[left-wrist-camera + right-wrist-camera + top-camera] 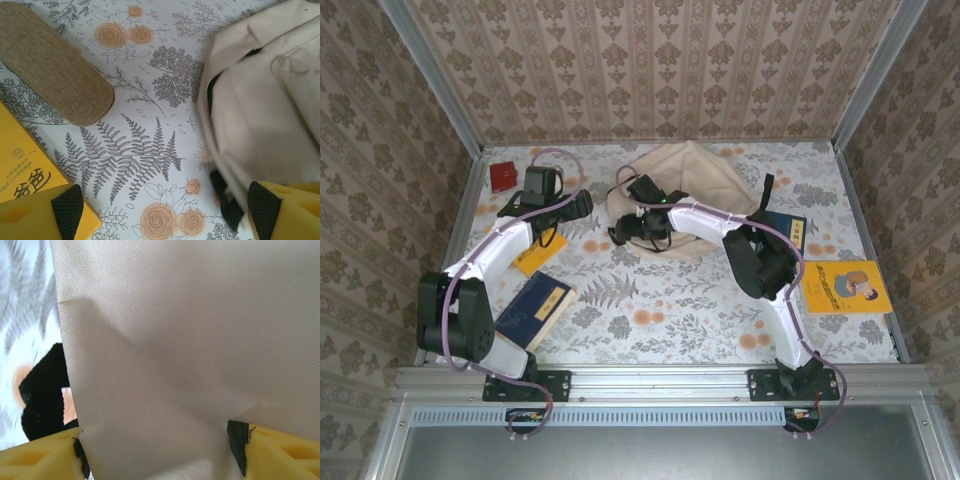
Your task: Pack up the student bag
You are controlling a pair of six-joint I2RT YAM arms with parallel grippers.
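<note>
Looking from above, we find the student bag slumped at the far middle of the table, soft and probably light. At the left wrist, the left gripper stands jaws apart beside its edge. At the right wrist, the right gripper straddles its cloth; pinching or not, we cannot tell. A gathered fold should hold best.

One bag. Four books: left of the bag are a yellow book and a blue book, and right of it are a navy book and an orange book. One red box, far left of the bag. One brown case, left of the bag. Two arms: the left arm left of the bag, the right arm over its near side.
</note>
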